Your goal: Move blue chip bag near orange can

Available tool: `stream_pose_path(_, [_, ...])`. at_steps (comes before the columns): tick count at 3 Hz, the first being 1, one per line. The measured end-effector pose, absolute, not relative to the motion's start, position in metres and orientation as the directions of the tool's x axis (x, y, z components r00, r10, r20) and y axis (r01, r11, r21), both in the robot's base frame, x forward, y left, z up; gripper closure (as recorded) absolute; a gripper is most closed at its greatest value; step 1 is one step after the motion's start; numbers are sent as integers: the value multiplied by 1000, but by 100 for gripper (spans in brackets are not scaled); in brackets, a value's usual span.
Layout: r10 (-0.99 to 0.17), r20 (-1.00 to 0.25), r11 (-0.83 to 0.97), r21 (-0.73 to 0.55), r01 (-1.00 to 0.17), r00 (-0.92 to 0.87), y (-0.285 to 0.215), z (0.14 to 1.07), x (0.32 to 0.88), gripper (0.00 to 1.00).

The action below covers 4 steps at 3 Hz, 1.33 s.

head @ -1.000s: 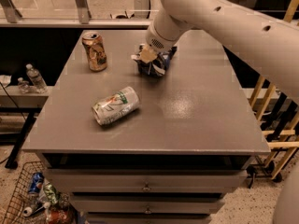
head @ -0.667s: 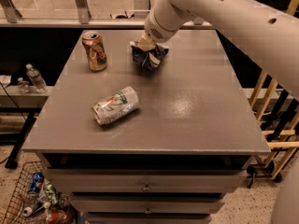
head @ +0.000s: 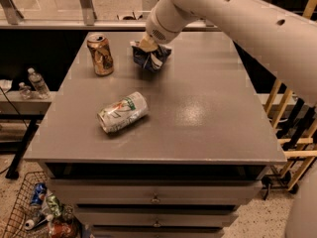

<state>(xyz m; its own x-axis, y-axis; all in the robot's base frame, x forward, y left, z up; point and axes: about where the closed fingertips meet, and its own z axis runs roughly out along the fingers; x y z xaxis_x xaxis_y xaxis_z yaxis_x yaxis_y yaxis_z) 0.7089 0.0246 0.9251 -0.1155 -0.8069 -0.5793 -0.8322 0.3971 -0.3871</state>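
The blue chip bag point(head: 151, 57) is a crinkled dark navy bag at the back middle of the grey table point(head: 198, 113). My gripper point(head: 147, 44) comes down on it from the white arm at the upper right and is shut on its top. The bag hangs at or just above the tabletop. The orange can point(head: 100, 54) stands upright at the back left, coppery with a silver rim, about a can's width to the left of the bag.
A silver-white can point(head: 123, 112) with green and orange marks lies on its side at the table's front left. Drawers sit under the tabletop. A wire basket point(head: 29, 212) of bottles stands on the floor at the lower left. Wooden frames point(head: 292, 128) stand at the right.
My gripper has carried the blue chip bag to the left and toward the back, closer to the orange can. The two cans have not moved.
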Motion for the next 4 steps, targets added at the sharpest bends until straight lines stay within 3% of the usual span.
stream_pose_path(2, [-786, -616, 284, -437, -853, 54, 92, 940, 713, 100])
stream_pose_path(4, [-787, -610, 217, -404, -888, 85, 122, 914, 715, 100])
